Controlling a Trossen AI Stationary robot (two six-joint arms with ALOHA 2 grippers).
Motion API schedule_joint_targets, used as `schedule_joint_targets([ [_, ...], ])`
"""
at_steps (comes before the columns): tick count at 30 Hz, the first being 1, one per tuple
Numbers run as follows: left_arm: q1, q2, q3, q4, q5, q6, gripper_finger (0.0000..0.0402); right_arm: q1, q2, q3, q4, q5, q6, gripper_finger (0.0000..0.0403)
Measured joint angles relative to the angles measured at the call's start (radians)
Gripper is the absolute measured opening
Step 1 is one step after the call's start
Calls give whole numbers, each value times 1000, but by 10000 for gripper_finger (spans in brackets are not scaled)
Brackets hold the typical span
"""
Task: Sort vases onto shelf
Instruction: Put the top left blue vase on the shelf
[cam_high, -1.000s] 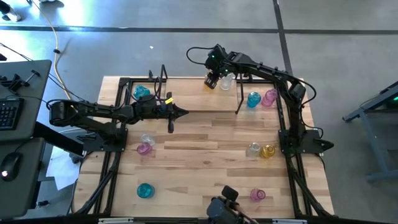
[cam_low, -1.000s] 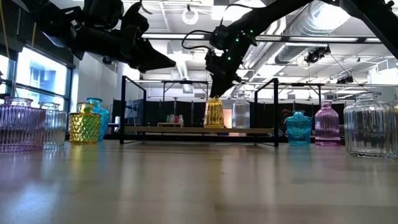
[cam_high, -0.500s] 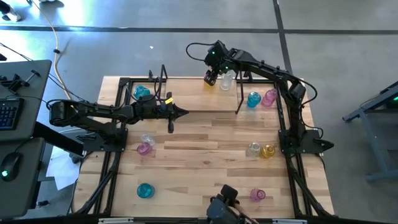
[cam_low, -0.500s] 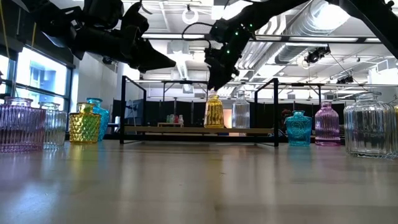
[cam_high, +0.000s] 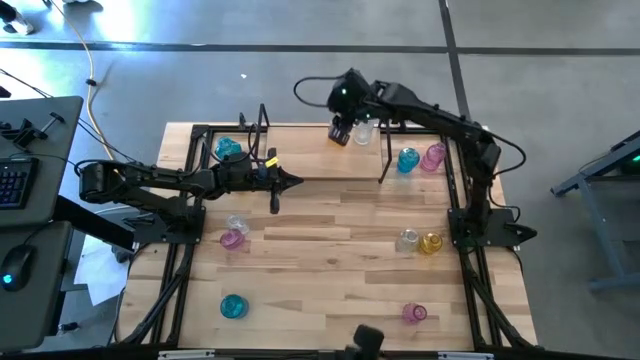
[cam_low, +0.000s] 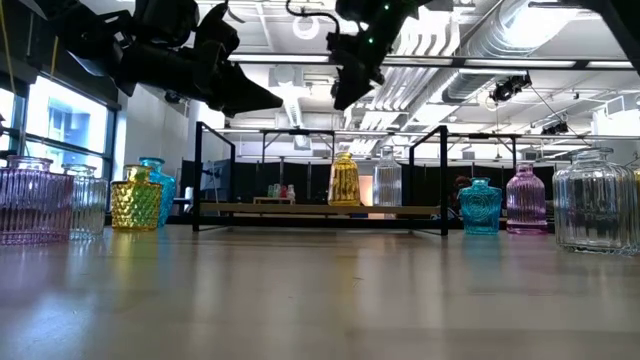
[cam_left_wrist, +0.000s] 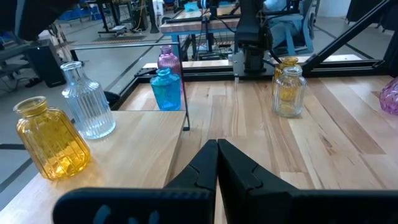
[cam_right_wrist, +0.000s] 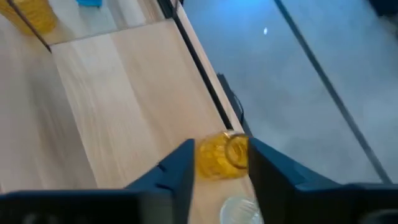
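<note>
A yellow vase (cam_low: 343, 181) and a clear vase (cam_low: 387, 180) stand upright on the shelf (cam_low: 300, 209), a black frame at the table's far edge. My right gripper (cam_low: 345, 88) hangs open in the air straight above the yellow vase (cam_right_wrist: 224, 155), which shows far below between its spread fingers. My left gripper (cam_left_wrist: 217, 152) is shut and empty, held level above the table's left middle (cam_high: 297, 181). Other vases stand loose on the table: teal (cam_high: 408, 160), pink (cam_high: 433, 156), clear (cam_high: 408, 240) and yellow (cam_high: 431, 243).
More vases stand on the table: teal (cam_high: 228, 148) at the far left, pink (cam_high: 232, 239) and clear (cam_high: 237, 224) at the left, teal (cam_high: 233, 306) and pink (cam_high: 414, 314) near the front. A black rail frame (cam_high: 455, 190) edges the table.
My right gripper has risen straight up from the yellow vase's neck and now hangs well clear above it. The yellow vase stays upright on the shelf beside the clear one.
</note>
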Motion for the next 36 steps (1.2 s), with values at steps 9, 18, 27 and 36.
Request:
schedule_joint_targets([
  [9,-1,0,0,0,5,7,0,119,-245,-533,541,7,110,19],
  [18,-13,0,25,-7,97,-92,0,229,-513,-1003,1055,9,94,2],
  [27,-60,-31,221,-341,112,-77,1,233,-653,-1104,1006,12,125,4],
  [36,-98,-117,569,-967,-31,-27,1,236,-759,-1104,948,6,92,0],
])
